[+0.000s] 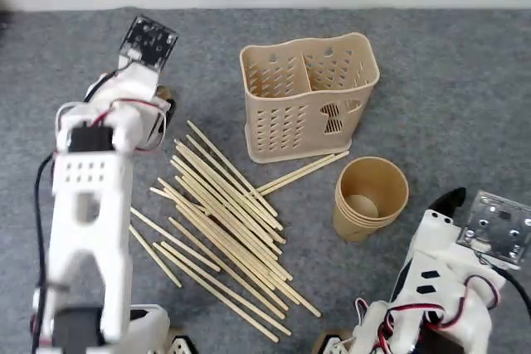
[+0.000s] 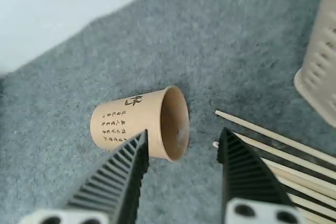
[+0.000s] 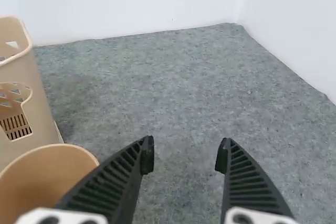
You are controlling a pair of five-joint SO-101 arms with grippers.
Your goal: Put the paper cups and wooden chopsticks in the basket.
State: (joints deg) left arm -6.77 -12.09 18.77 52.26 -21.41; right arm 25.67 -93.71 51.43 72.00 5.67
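Note:
A single paper cup [image 2: 131, 124] lies on its side on the grey carpet, mouth turned toward the chopsticks. My left gripper [image 2: 184, 137] hovers open just above it, one finger over its rim and the other beside the mouth. In the high view this gripper [image 1: 167, 105] is at the upper left, mostly covering the cup. Several wooden chopsticks [image 1: 224, 221] lie scattered mid-table. A stack of paper cups [image 1: 371, 196] stands upright in front of the beige basket [image 1: 307, 93]. My right gripper [image 3: 186, 148] is open and empty, just right of the stack [image 3: 42, 177].
The basket [image 3: 16, 93] has two compartments and perforated walls. A few chopsticks [image 1: 303, 172] rest against its base. White walls border the carpet at the back and right. Bare carpet lies to the right of the basket.

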